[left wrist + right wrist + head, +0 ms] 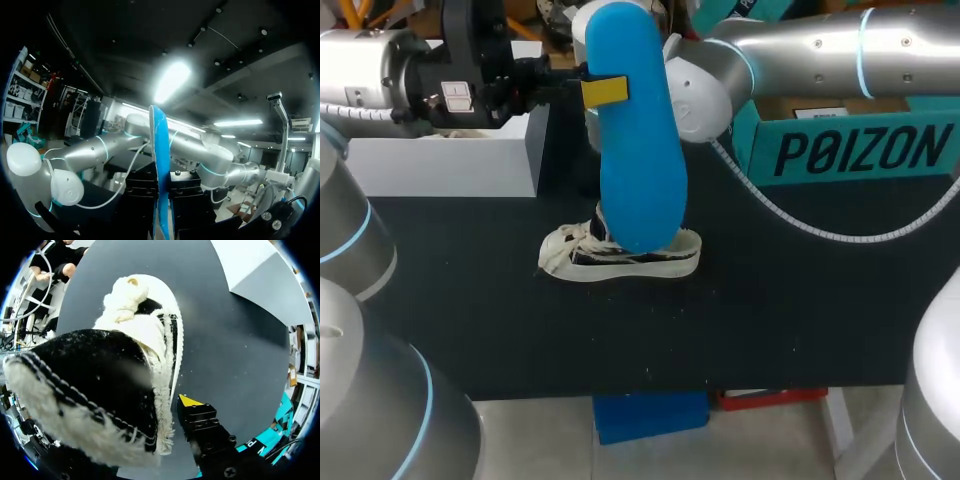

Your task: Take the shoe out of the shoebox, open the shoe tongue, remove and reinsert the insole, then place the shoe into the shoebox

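Blue foam insole (638, 140) stands upright, pinched between the pressed-in jaws of the left gripper (604, 90). Its lower end is held high above the white-and-black frayed canvas shoe (620, 258), which sits on the dark table (770, 310). Right gripper (192, 407) sits just beside the shoe's sidewall; whether it grips cannot be told. Teal cardboard shoebox (860, 150) stands behind, to the right.
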Controlling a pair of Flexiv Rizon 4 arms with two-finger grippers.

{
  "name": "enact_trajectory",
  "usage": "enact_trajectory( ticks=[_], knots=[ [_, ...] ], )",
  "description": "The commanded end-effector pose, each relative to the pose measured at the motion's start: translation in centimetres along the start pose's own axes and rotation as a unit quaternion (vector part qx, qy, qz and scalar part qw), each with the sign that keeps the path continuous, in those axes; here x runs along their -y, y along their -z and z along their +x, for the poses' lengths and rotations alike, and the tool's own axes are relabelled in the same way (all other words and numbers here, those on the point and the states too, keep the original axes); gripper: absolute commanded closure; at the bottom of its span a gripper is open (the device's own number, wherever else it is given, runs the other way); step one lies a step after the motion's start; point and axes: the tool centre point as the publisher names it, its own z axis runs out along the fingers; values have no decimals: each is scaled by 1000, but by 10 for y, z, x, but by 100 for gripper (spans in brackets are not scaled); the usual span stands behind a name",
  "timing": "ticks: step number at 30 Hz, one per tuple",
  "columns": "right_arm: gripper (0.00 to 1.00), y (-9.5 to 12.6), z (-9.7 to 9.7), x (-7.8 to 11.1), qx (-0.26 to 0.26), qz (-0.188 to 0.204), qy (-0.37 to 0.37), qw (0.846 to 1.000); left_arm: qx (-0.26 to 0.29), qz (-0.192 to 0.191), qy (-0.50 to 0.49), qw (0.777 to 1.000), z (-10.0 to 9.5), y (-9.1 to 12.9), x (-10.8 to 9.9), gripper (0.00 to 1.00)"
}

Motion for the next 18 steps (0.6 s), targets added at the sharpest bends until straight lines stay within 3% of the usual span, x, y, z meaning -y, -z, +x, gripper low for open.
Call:
enact_trajectory(
  ticks=[1,4,6,18],
  knots=[
    [73,-8,0,-3,-4,-14,-3,1000,2,1,-1,1000,0,-1,-1,100],
    [82,-12,0,-4,-5,-29,-7,1000,2,1,-1,1000,0,-1,-1,100],
    [100,-14,0,-4,-7,-41,-8,999,2,1,-1,1000,0,-1,-1,100],
    [100,-15,0,-4,-10,-43,-7,999,2,1,-1,1000,0,-1,-1,100]
  ],
)
